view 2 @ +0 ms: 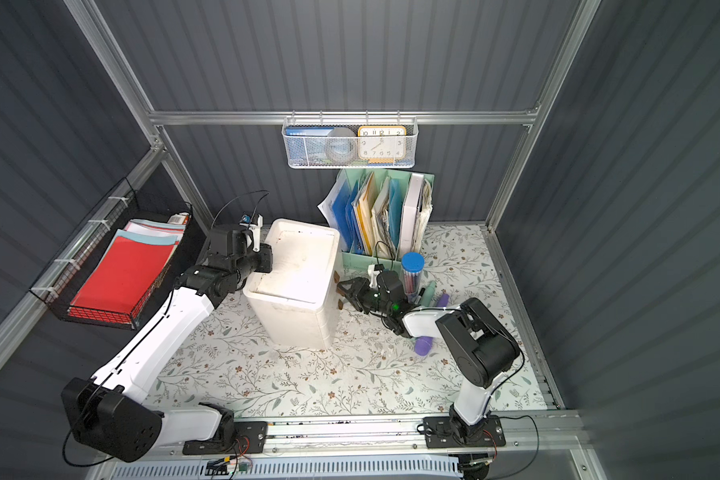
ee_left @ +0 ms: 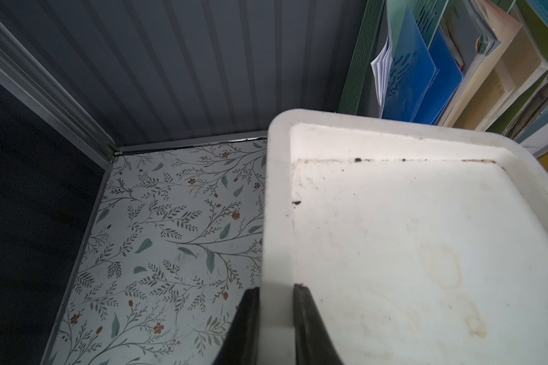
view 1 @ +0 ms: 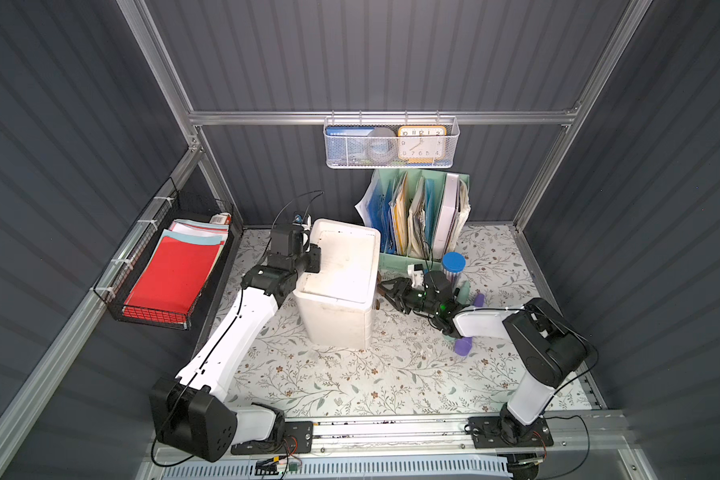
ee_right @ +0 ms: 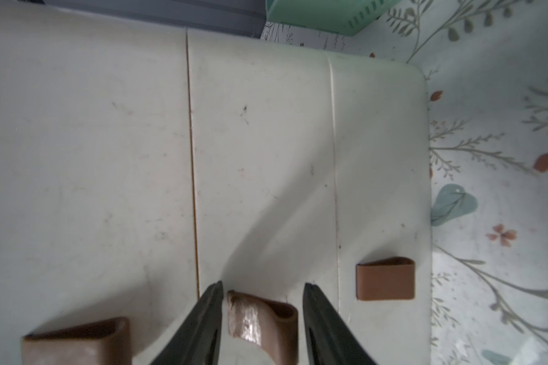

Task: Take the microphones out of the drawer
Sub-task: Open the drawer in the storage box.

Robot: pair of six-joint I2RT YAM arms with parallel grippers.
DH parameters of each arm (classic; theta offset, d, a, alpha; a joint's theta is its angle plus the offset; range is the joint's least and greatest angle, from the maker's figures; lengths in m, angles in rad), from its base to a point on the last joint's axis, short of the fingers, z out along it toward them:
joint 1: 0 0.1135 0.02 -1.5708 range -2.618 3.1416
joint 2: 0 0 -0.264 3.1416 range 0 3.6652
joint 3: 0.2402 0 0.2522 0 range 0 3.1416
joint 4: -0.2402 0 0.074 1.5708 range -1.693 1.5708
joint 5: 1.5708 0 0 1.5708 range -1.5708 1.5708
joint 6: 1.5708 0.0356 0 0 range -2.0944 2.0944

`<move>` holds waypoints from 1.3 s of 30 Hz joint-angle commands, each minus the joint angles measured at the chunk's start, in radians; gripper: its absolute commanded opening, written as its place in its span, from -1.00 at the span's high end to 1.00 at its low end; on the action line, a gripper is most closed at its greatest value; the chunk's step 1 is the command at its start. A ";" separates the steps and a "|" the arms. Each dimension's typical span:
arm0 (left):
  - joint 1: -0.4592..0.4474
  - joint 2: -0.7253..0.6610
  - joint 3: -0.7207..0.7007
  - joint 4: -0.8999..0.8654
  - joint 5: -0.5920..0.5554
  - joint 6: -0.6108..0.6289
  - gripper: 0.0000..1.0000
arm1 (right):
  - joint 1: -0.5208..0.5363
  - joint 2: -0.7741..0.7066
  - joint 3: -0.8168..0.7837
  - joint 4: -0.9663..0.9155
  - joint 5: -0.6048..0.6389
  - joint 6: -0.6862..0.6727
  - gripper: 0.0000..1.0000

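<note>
Clamping the raised top rim of the white drawer unit (view 1: 341, 282): left gripper (ee_left: 276, 287), closed down on the lip, one finger outside and one inside the tray-like top. The unit stands on the floral tabletop (view 1: 350, 382) toward the back edge, on the left arm's side of centre.

Right gripper (ee_right: 263, 284) is at the unit's front face, jaws partly apart, straddling a brown pull tab (ee_right: 260, 319). There is a thin gap on each side, so it holds nothing. Two more tabs (ee_right: 385, 278) sit on the neighbouring drawer fronts, and all the fronts look flush.

Microphone: cannot tell where it is, no view shows it plainly. A purple item lies near the right edge, half under the right arm (too hidden to identify).

Readable text: the orange clock (view 1: 421, 143) shows numerals 10, 11, 12, 1, 2 and 8, 7, 6, 5, 4. It sits in the wire basket (view 1: 337, 153) on the back rail. The blue box (view 1: 348, 133) beside it carries white print too small to read. No brand is legible on either arm.
</note>
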 commanded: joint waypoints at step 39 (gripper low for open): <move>0.001 0.064 -0.071 -0.147 0.023 -0.005 1.00 | -0.018 -0.390 0.112 -1.012 0.484 -0.357 1.00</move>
